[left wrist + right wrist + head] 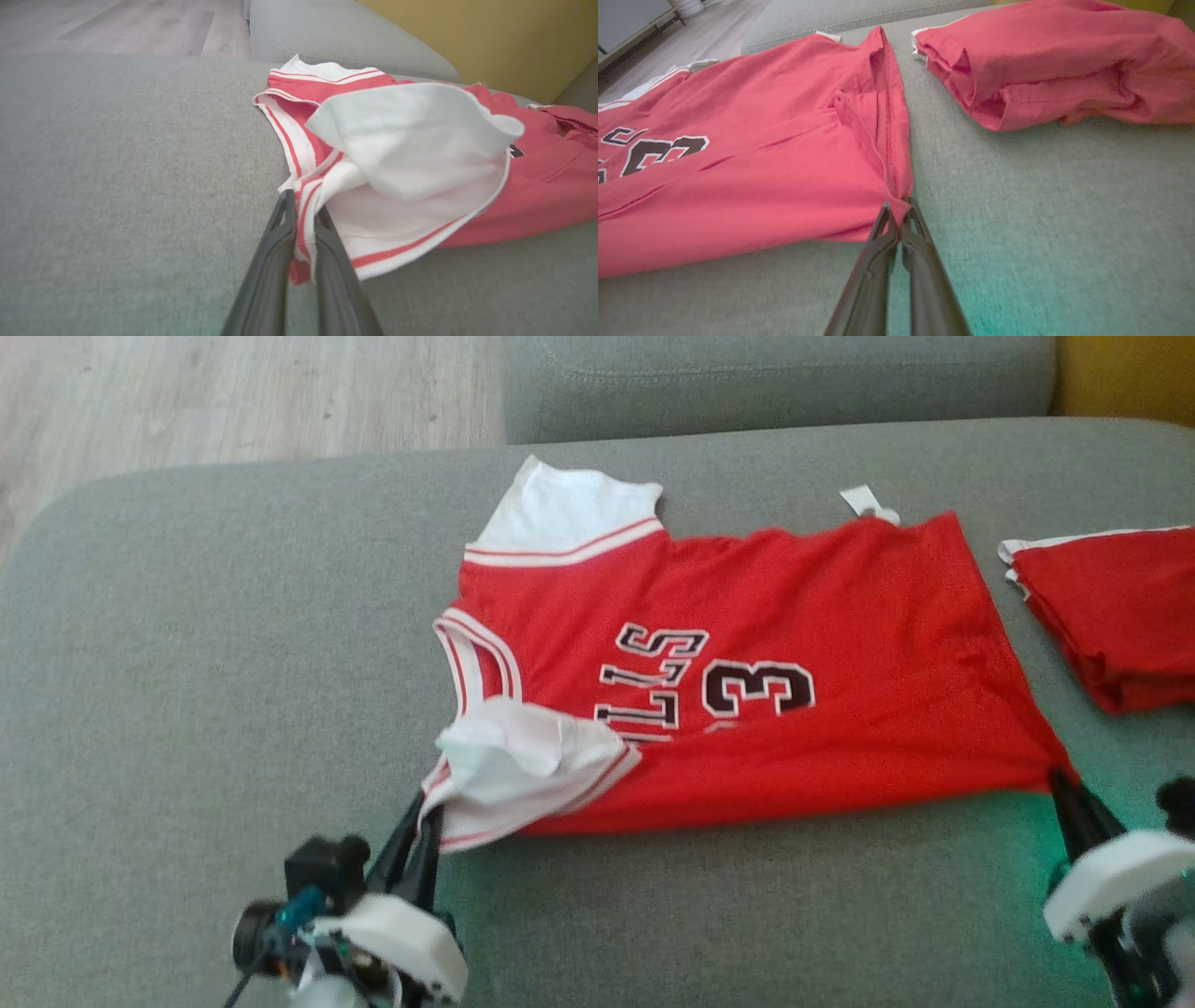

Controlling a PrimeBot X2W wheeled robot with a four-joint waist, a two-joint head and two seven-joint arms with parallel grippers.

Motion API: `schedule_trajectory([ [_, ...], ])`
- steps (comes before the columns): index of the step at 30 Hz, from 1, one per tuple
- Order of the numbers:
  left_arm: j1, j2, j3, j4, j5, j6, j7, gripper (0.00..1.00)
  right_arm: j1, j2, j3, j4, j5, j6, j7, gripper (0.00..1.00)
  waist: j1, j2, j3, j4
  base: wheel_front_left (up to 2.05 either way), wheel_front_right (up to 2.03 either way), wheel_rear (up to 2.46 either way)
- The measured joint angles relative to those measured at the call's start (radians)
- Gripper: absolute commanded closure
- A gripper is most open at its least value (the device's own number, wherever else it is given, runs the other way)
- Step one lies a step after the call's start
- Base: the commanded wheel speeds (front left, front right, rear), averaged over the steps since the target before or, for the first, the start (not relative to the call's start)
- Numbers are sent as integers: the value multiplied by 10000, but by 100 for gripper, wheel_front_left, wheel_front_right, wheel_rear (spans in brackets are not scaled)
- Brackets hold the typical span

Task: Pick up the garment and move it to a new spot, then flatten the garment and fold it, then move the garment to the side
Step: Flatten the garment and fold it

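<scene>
The garment (747, 691) is a red jersey with white sleeves and dark lettering, spread sideways on a grey couch seat (215, 644). Its near sleeve (523, 761) is crumpled over the chest. My left gripper (422, 807) is shut on the striped hem of that sleeve (303, 219), at the garment's near left corner. My right gripper (1060, 779) is shut on the bottom hem corner (896, 205) of the garment, at its near right. Both sets of fingers lie low on the cushion.
A second red garment (1111, 616) lies folded at the right, a hand's width from the jersey's bottom hem; it appears as a bundle (1055, 65) in the right wrist view. The couch backrest (775, 378) runs behind, wooden floor (233, 392) at the far left.
</scene>
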Motion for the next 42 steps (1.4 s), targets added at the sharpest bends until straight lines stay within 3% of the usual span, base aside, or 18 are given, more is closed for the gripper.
schedule_trajectory([
  [7, 1856, 305, -265, -2100, -159, 351, 1312, 100, 1552, -566, -184, -1367, 247, 0, 568, 100, 0, 0, -191, -96, 0, 0, 0],
  [14, 2778, 468, -389, -3206, -451, 472, 2027, 100, 2501, -483, -727, -2027, 148, 0, 1058, 100, 0, 0, -238, -182, 0, 0, 0],
  [15, 2748, 468, -408, -3206, -477, 470, 2033, 100, 2531, -445, -792, -2082, 94, 0, 1062, 80, 1, 0, -237, -183, 0, 0, 0],
  [16, 2720, 468, -430, -3183, -476, 470, 2033, 100, 2551, -397, -882, -2123, 17, 0, 1131, 51, 1, 0, -235, -188, 0, 0, 0],
  [17, 2677, 468, -499, -3097, -476, 431, 2061, 100, 2572, -336, -974, -2178, -69, 0, 1147, 0, 1, 0, -234, -198, 0, 0, 0],
  [18, 2625, 470, -604, -2978, -470, 430, 2134, 63, 2578, -249, -1080, -2247, -134, 0, 1145, 0, 1, 0, -232, -211, 0, 0, 0],
  [19, 2549, 466, -671, -2863, -422, 437, 2159, 0, 2578, -173, -1162, -2334, -203, 0, 1147, 0, 1, 0, -229, -234, 0, 0, 0],
  [26, 1723, 575, -644, -2995, -35, 466, 2029, 0, 2581, -29, -1513, -3032, -535, 0, 1235, 0, 1, 0, -145, -456, 0, 0, 0],
  [33, -104, 1590, -194, -3814, 487, 495, 2504, 0, 2569, 217, -1574, -3808, -736, 0, 1411, 0, 2, 0, 442, -761, 0, 0, 0],
  [38, -2592, 1975, -58, -3595, 483, -286, 3306, 0, 2320, 226, -1390, -4140, -736, 0, 1446, 0, 3, 0, 1187, -1044, 0, 0, 0],
  [42, -4795, 2102, -510, -2552, -316, -757, 4395, 0, 1620, 186, -1068, -4408, -731, 0, 1457, 0, 4, -1, 1849, -1338, 0, 0, 0],
])
